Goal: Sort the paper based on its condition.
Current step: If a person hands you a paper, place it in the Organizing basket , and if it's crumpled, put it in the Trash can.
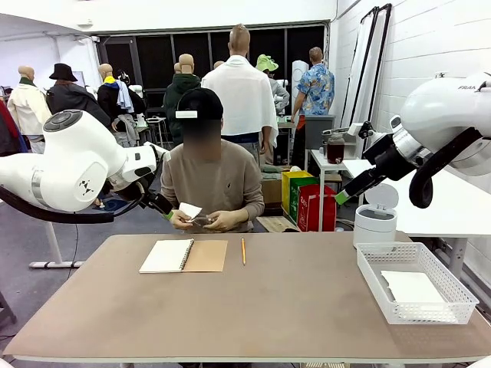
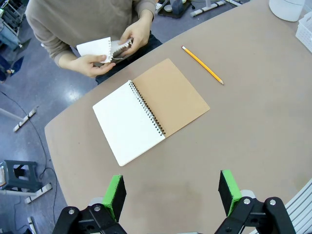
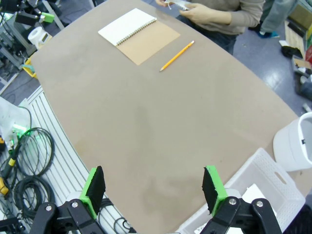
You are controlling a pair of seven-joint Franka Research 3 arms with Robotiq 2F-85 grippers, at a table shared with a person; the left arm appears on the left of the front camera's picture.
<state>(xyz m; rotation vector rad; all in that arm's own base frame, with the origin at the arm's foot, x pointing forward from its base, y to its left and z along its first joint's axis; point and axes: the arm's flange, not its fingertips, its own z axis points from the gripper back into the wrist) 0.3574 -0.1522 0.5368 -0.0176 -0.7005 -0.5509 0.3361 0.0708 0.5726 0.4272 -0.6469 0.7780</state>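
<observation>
- Left claw (image 2: 170,183) and right claw (image 3: 153,173) hung open, empty, above the table (image 1: 291,299).
- Person's hands (image 1: 209,221) held a paper (image 1: 189,209) at frame centre; another sheet (image 1: 412,287) lay in the basket (image 1: 454,310), lower right.

Bright, even indoor light is filling all views, casting faint shadows on the tabletop (image 1: 291,299). Wrist views are bowing at the edges.

On the counter (image 1: 268,307), a notebook (image 1: 184,255) lies left of centre, a pencil (image 1: 243,251) just right of it — at lower right, a basket (image 1: 418,313) holds a paper sheet (image 1: 412,287)
</observation>
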